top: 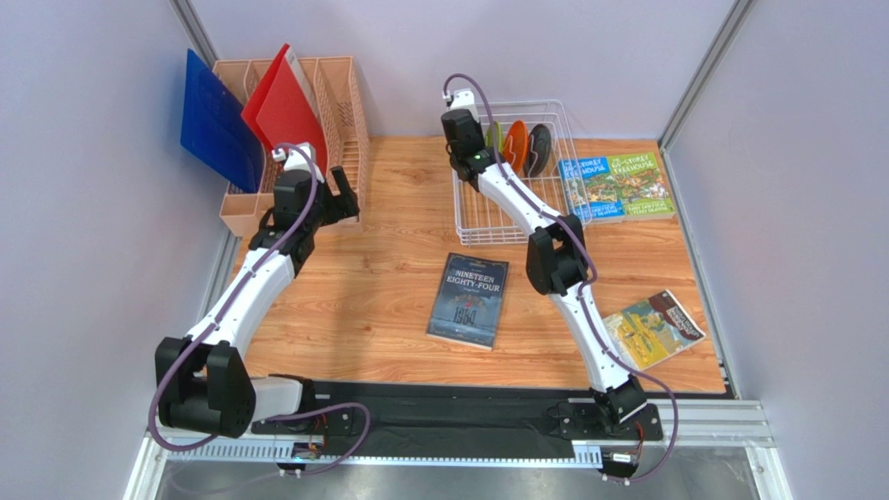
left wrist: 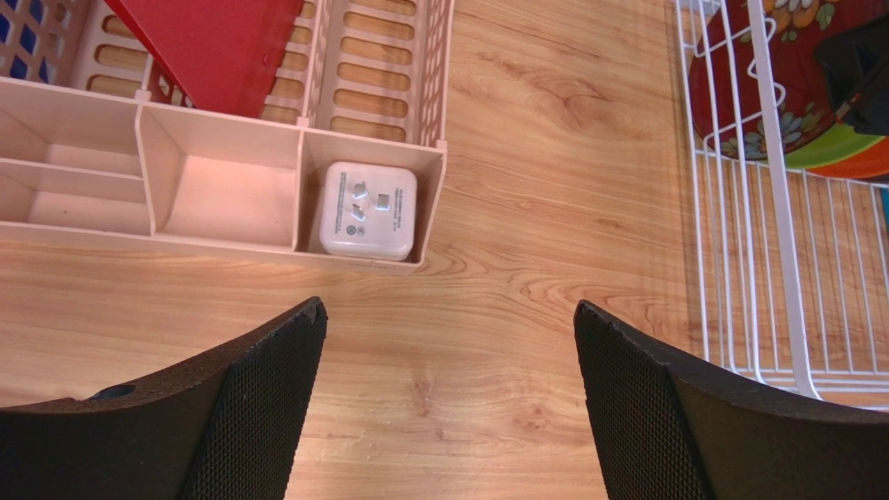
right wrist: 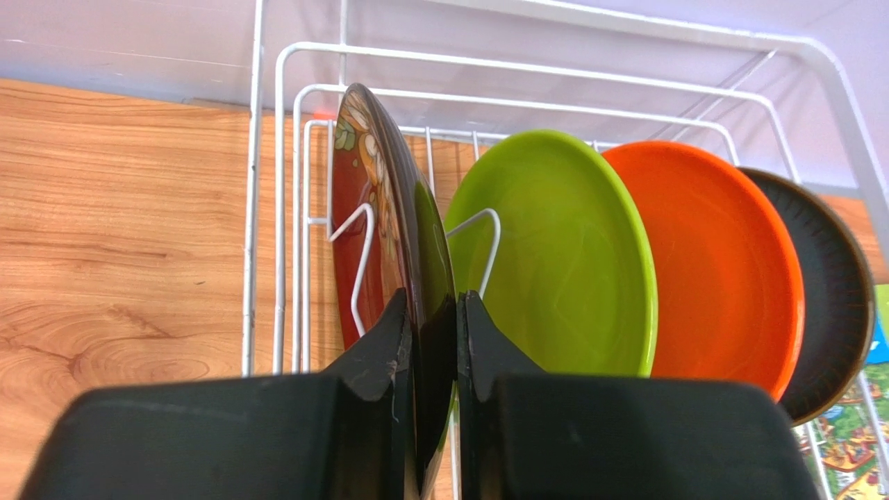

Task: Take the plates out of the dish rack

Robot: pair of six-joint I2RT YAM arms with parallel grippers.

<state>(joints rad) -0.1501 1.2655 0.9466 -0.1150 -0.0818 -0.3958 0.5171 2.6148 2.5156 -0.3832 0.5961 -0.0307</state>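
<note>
Both fingers of the right gripper (right wrist: pixel 435 307) are pressed together on the rim of the dark red floral plate (right wrist: pixel 360 198). The plate stands on edge between the prongs at the left end of the dish rack (top: pixel 490 224), and its lower part is hidden behind the fingers. Four plates stand in a row there: after the red one come one lime green (right wrist: pixel 563 260), one orange (right wrist: pixel 710 271) and one dark plate (right wrist: pixel 835 302), which is partly hidden behind the orange one. From above, the right arm covers the red plate, so only three rims show. The left gripper (left wrist: pixel 443 323) hangs with its fingers wide apart over the bare counter (top: pixel 386 271), holding nothing. It is near the pink organiser (top: pixel 334 104), which holds one red board (top: pixel 282 109), one blue board (top: pixel 214 120) and one white plug adapter (left wrist: pixel 367 210).
</note>
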